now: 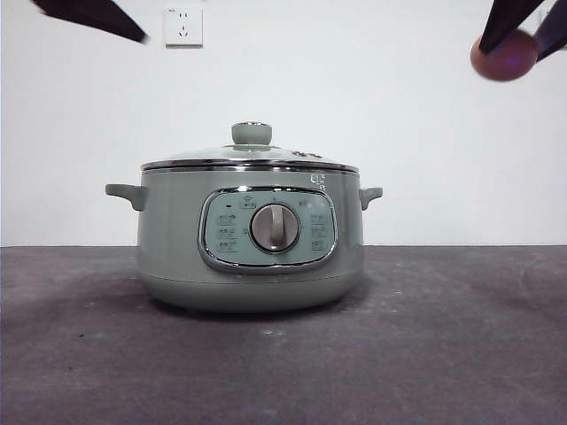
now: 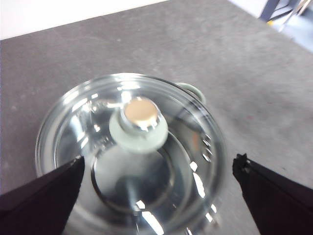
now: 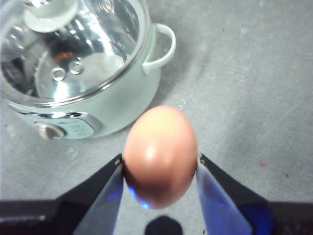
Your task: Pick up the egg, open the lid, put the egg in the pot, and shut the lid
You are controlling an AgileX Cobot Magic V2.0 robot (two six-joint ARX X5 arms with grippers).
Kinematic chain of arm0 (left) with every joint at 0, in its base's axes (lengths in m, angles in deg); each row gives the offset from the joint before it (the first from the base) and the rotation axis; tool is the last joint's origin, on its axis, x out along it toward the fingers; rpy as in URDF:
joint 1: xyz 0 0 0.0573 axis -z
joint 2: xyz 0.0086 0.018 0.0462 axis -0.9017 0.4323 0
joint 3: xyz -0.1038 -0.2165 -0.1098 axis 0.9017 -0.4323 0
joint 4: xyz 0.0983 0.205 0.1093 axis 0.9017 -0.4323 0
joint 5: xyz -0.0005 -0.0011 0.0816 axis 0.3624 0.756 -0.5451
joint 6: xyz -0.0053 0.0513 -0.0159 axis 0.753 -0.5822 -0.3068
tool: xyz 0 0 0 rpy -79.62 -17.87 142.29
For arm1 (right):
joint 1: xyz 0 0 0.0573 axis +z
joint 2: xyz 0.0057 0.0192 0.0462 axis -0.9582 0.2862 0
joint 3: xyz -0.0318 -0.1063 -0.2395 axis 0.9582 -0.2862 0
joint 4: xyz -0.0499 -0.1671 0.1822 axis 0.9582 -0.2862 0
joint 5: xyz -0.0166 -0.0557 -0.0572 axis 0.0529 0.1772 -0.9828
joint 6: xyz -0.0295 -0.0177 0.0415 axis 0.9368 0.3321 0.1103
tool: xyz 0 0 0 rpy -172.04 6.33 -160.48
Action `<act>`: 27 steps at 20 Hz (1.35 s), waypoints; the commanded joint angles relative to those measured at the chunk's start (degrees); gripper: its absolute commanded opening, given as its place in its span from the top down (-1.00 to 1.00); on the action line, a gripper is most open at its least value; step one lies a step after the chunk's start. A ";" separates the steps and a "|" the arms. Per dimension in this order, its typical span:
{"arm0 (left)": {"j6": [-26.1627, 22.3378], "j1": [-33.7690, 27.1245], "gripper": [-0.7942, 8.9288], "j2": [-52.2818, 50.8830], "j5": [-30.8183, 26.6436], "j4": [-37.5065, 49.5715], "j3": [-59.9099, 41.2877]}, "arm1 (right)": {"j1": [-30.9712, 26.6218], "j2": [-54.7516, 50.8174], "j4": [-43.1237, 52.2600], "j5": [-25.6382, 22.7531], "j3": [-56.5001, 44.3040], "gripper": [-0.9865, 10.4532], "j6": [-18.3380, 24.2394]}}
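On the grey desk [image 1: 461, 354], the right tool [image 3: 160, 164] pinches the egg [image 3: 160, 154] high in the air beside the pot [image 1: 251, 243]. The left tool [image 2: 159, 166] is spread wide above the lid [image 2: 132, 152], which sits on the pot.

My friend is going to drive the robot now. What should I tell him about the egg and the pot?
Right gripper: shut on the small reddish-brown oval egg, held high in the air beside the pot, not over it.
Left gripper: open, empty, above the domed glass lid with its round sage-green knob.
Large sage-green electric pot: on the dark table, lid on.
Done: egg picked up.
Left: lift the lid, put the egg in, close the lid.
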 commanded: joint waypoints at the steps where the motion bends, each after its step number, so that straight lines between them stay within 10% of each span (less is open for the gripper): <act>1: -1.05 1.73 -0.59 7.80 -2.51 0.83 4.57 | 0.09 -1.64 -0.98 0.15 0.02 0.86 -0.74; 14: -1.99 3.78 -0.54 24.59 -6.12 5.95 10.97 | 0.09 -3.98 -3.32 0.15 0.02 0.86 -1.03; 27: -1.95 4.90 0.86 24.72 -6.75 6.64 10.97 | 0.09 -3.98 -3.13 0.13 0.02 0.86 -0.98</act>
